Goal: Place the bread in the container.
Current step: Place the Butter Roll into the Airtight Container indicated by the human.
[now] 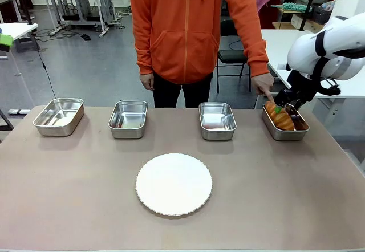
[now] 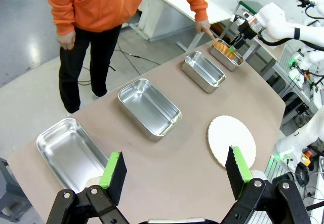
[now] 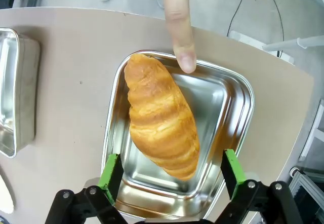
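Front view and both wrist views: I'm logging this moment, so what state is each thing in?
bread: lying in the container, released.
container: holds the bread, a person's finger at its rim.
other three pans: empty.
white plate: empty.
right gripper: open above the bread.
left gripper: open, holding nothing.

A round white plate [image 1: 174, 184] is set near the brown table's [image 1: 68, 195] front edge; three empty rectangular stainless-steel pans [image 1: 128, 118] are lined along its far edge.
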